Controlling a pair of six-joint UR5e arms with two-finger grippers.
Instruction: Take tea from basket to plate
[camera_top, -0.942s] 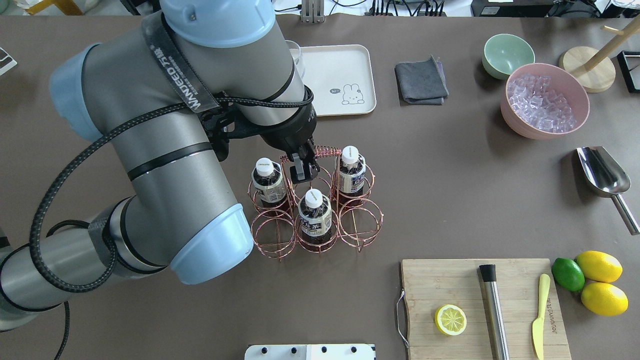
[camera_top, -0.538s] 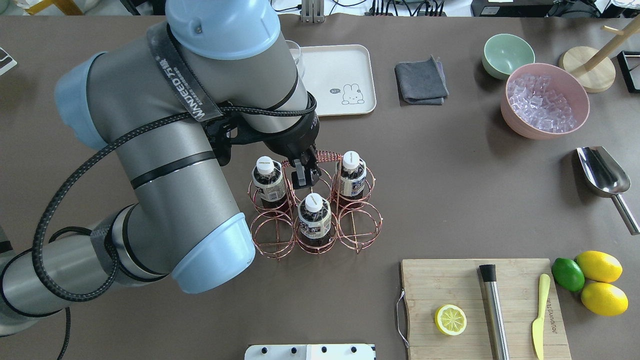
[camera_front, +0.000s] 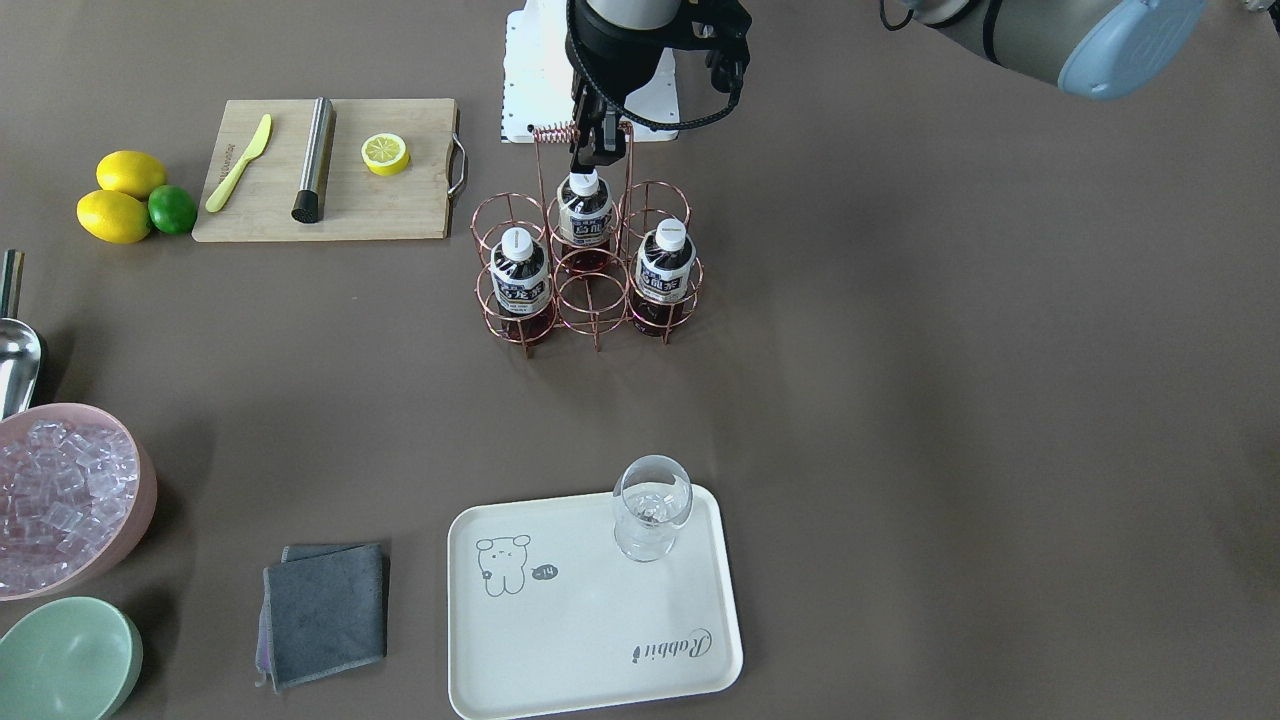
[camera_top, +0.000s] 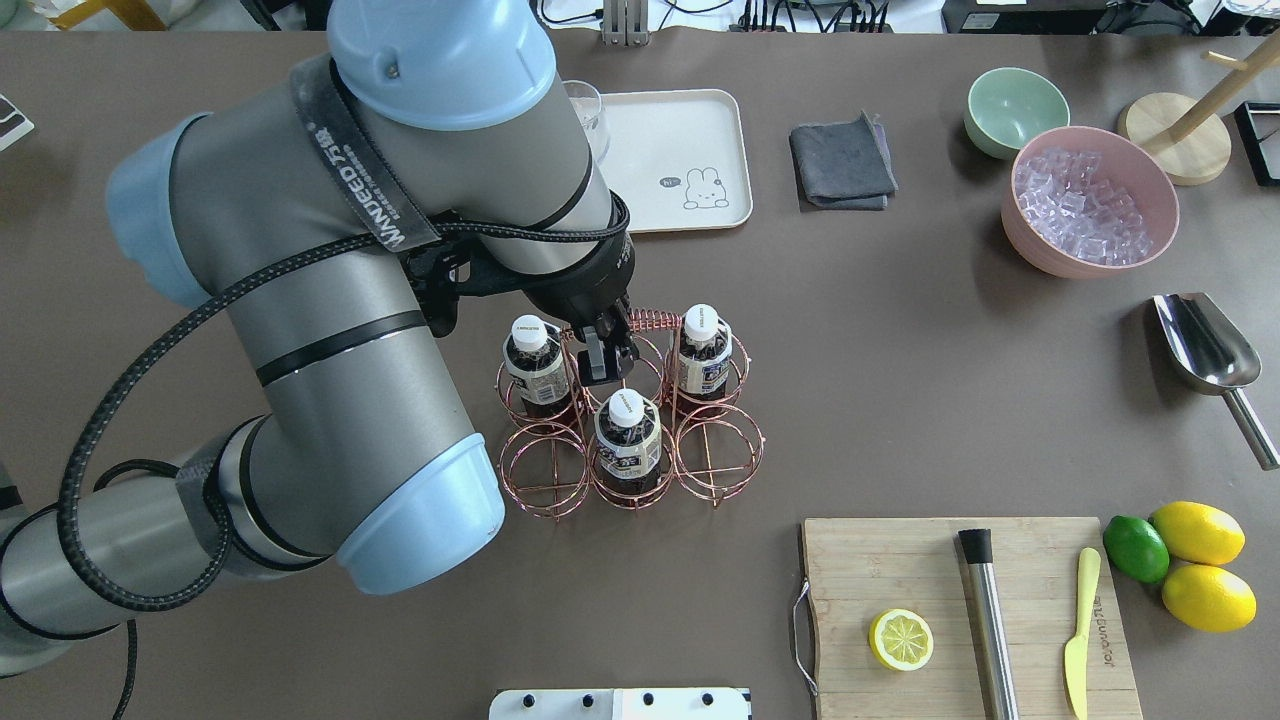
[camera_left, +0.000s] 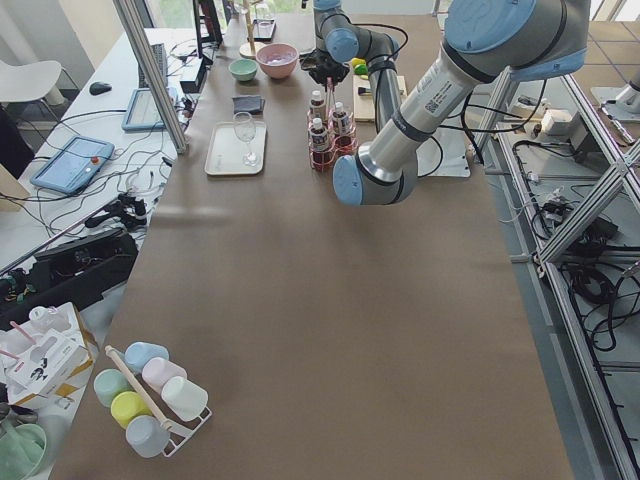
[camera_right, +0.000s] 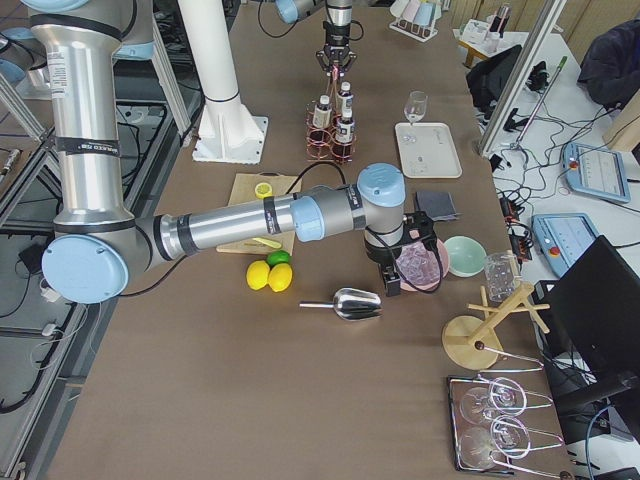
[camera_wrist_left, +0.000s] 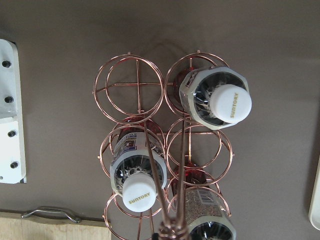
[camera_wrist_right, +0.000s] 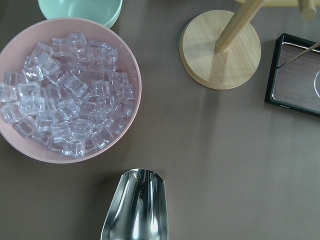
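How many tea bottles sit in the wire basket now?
3 in the wire basket, overhead view: far-left bottle, far-right bottle, near-middle bottle. None seems hidden.

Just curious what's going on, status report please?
Left gripper closed on the basket handle. Right gripper over ice bowl, state unclear. Glass on plate.

A brown table (camera_top: 900, 400) is occupied by a copper wire basket (camera_top: 655, 321). Beyond the basket, away from the robot, a cream plate (camera_top: 680, 140) is set, with a grey cloth (camera_top: 842, 162), green bowl (camera_top: 1015, 110) and pink bowl (camera_top: 1040, 255) further right. Nearer the robot, right of the basket, a cutting board (camera_top: 870, 570), two lemons (camera_top: 1200, 532) and a lime (camera_top: 1135, 548) are laid.
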